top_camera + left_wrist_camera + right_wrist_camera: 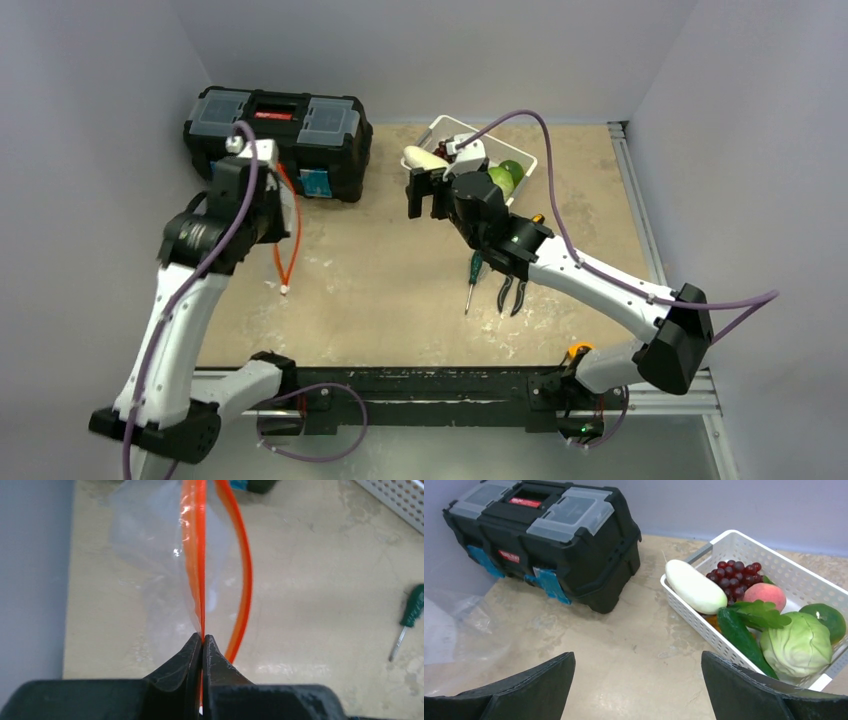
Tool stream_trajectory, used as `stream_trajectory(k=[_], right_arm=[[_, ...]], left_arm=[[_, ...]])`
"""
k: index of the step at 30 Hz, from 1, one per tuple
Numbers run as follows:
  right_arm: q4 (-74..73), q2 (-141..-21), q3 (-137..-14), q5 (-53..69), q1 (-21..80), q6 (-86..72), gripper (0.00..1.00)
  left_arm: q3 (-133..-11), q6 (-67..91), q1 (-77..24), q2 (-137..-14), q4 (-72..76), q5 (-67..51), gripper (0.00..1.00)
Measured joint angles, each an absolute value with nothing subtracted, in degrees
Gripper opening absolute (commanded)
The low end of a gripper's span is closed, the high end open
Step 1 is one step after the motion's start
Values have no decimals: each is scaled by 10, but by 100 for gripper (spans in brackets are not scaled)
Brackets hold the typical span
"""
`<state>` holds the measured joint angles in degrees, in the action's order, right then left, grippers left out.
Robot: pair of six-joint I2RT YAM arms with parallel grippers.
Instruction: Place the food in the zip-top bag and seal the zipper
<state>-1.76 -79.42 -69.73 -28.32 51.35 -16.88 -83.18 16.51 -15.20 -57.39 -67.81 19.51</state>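
Left hand point(202, 639): fingers pinched tight on one lip of the zipper point(200, 555), the orange-red strip running straight up and away from the fingertips. The other lip bows out to the side, so the mouth gapes.

Zip-top bag point(150, 555): clear, crinkled, hanging from that grip over the left part of the worktop point(624, 630), in front of the black toolbox point(549, 535). From the top view the strip runs down to a small white slider point(285, 291) at its low end (contact with the worktop cannot be told).

Right hand point(636, 660): fingers spread wide, holding nothing, raised above the worktop between toolbox and white basket point(744, 535).

Food, all in the basket at the far right:
- white oblong vegetable point(694, 587), along the near-left rim
- dark red grapes point(734, 575)
- peach point(766, 594)
- cucumber point(739, 632), along the front wall
- cabbage point(796, 647)
- round dark-green fruit point(829, 620), beside the cabbage

Loose on the worktop near the right arm: green-handled screwdriver point(472, 280) and pliers point(512, 292), just beside each other.
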Motion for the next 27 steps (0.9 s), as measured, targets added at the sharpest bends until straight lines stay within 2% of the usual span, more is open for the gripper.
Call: stream_trajectory(k=[9, 11, 13, 16, 20, 23, 27], right_arm=[[-30, -798, -682, -238, 490, -167, 99], [-30, -808, -682, -226, 473, -162, 93], [-31, -823, -682, -212, 454, -156, 85], [-36, -865, -695, -188, 418, -145, 81], [-58, -945, -743, -200, 392, -111, 69], [-73, -1001, -785, -231, 393, -78, 56], [-92, -1065, -837, -278, 395, -40, 55]], left_arm=[[-844, 184, -186, -855, -611, -53, 0], [-873, 182, -187, -900, -615, -79, 0], [-883, 177, -187, -911, -608, -90, 0], [-879, 170, -186, -903, -601, -99, 0], [-839, 164, -186, -874, -574, -125, 0], [-810, 163, -186, -856, -567, -135, 0], [-794, 163, -186, -843, -561, -147, 0]])
